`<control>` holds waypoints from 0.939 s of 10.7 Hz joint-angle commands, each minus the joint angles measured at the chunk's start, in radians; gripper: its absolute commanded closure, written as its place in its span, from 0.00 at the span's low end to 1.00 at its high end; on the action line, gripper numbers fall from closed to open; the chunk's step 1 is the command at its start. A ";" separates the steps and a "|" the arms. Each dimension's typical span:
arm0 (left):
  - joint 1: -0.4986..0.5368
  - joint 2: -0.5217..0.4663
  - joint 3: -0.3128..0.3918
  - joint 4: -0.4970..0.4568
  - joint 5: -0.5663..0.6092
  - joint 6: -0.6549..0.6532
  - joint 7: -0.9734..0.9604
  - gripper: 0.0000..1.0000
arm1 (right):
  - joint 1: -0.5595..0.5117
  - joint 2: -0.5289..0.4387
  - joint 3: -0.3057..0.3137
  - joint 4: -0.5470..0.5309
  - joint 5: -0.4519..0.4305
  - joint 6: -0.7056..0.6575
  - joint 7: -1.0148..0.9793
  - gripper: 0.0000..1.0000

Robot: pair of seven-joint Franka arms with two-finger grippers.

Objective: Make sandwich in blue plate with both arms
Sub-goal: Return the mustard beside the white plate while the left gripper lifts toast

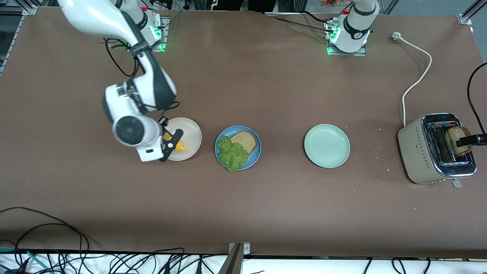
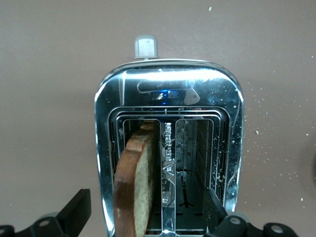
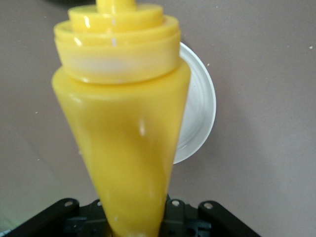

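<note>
On the blue plate [image 1: 255, 156] I have one bread slice [image 1: 245, 140] and lettuce [image 1: 232, 154]. The second slice [image 2: 138, 187] stands in the toaster [image 1: 433, 150] at the plate's left-arm end, between my wide-apart left fingers [image 2: 76, 210]. My right fingers clamp a yellow bottle [image 3: 123, 133] over the beige plate [image 1: 192, 133] beside it.

Front view high, facing robots, whole table [image 1: 243, 213]; left wrist close above toaster [image 2: 168, 148]; right wrist perhaps over beige plate [image 3: 200, 113].

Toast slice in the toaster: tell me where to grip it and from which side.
Grip the crust edge of the toast slice that stands above the toaster slot, coming straight down from above. It stands upright, so the open left pincer should straddle its flat faces.
</note>
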 commanded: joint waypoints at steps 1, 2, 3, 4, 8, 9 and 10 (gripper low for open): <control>0.018 0.017 -0.007 0.003 0.028 -0.014 0.011 0.08 | -0.183 -0.006 0.025 -0.003 0.195 -0.019 -0.316 1.00; 0.019 0.017 -0.007 -0.004 0.025 -0.021 0.011 0.12 | -0.225 -0.003 0.023 -0.003 0.229 -0.025 -0.416 1.00; 0.019 0.018 -0.007 -0.008 0.028 -0.021 0.009 0.12 | -0.266 0.009 0.023 -0.002 0.269 -0.055 -0.477 1.00; 0.031 0.028 -0.007 -0.006 0.028 -0.021 0.009 0.12 | -0.297 0.029 0.020 -0.002 0.321 -0.092 -0.522 1.00; 0.036 0.029 -0.006 -0.012 0.030 -0.061 0.000 0.82 | -0.406 0.174 0.017 0.086 0.525 -0.181 -0.812 1.00; 0.030 0.028 -0.006 -0.006 0.045 -0.080 0.002 1.00 | -0.424 0.210 0.019 0.089 0.567 -0.180 -0.916 1.00; 0.025 0.025 -0.012 0.000 0.073 -0.103 0.000 1.00 | -0.435 0.249 0.019 0.110 0.620 -0.177 -1.043 1.00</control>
